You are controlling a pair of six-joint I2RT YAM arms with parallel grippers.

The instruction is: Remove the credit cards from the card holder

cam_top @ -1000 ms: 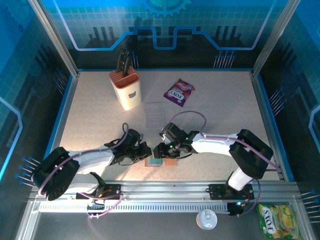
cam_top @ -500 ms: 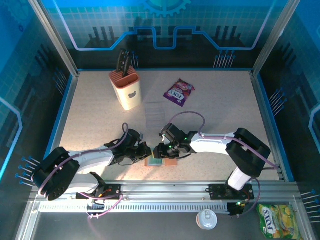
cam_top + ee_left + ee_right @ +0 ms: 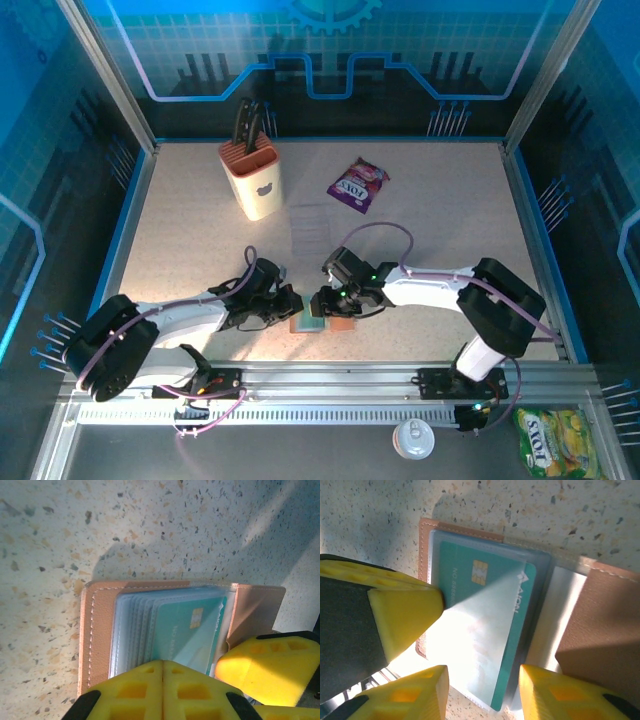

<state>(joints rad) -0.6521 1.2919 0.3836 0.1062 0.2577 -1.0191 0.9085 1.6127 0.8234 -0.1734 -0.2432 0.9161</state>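
The opened card holder (image 3: 95,630) is being touched at one edge by the closed left gripper (image 3: 162,685); the teal credit card (image 3: 490,595) inside it is being straddled by the right gripper (image 3: 482,677), fingers parted.

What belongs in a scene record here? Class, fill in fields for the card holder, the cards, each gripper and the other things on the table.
card holder: lying open on the table, clear sleeves fanned
cards: one teal card in the top sleeve; others unclear
left gripper: shut, at the sleeves' edge
right gripper: jaws apart, astride the top sleeve
elsewhere: knife block, snack packet
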